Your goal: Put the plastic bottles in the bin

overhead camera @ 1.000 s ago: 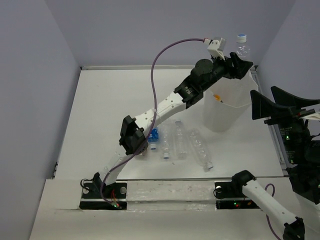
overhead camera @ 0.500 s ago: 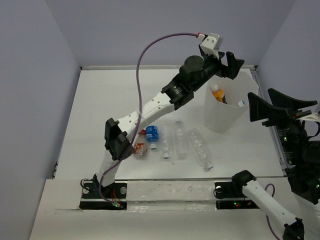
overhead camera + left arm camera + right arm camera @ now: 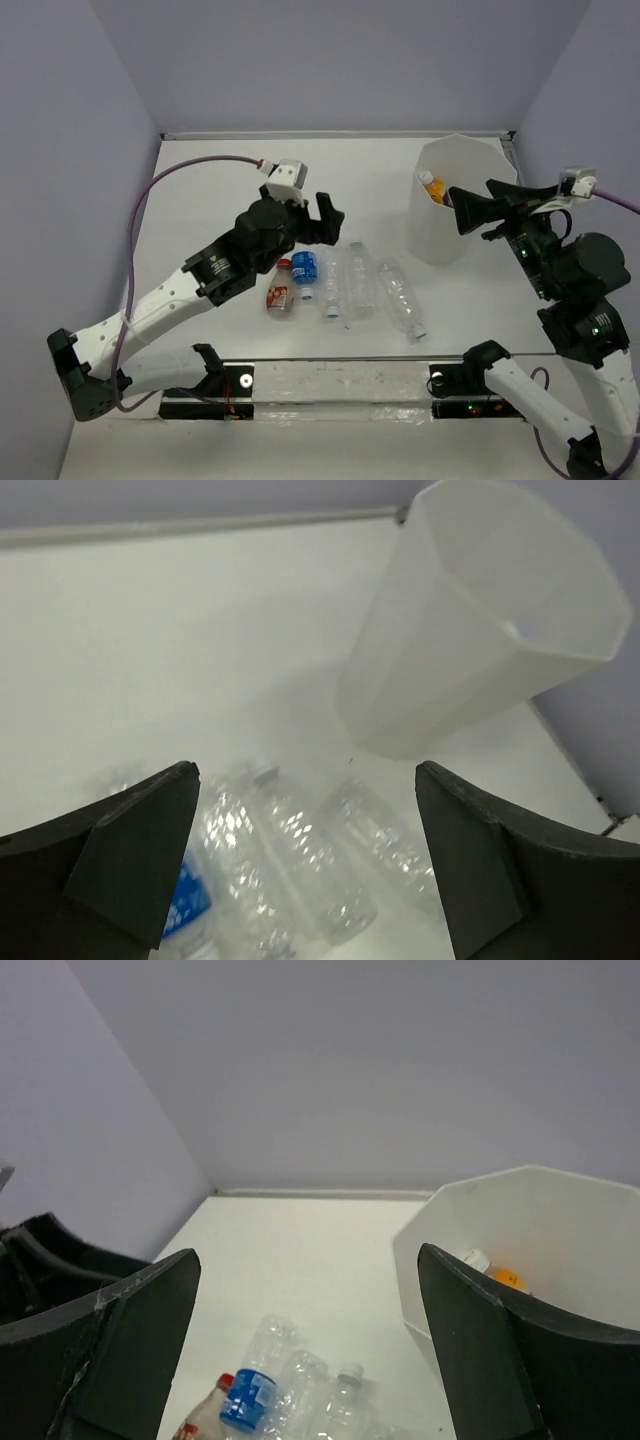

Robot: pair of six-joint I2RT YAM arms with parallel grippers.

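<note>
- The left gripper (image 3: 322, 222) hangs with jaws spread and empty high above the table, still short of a row of bottles on it. The bin (image 3: 440, 238) stands well apart to its right.
- The right gripper (image 3: 478, 205), also spread and empty, sits at the bin's right rim.
- Five bottles lie in the row: one red-labelled bottle (image 3: 280, 298), one blue-labelled bottle (image 3: 305, 268) and three clear bottles (image 3: 358, 282).
- One orange-yellow bottle (image 3: 432, 187) shows inside the bin.
- Half a second ago the left gripper was over the bin. It has since swung back toward the row.
</note>
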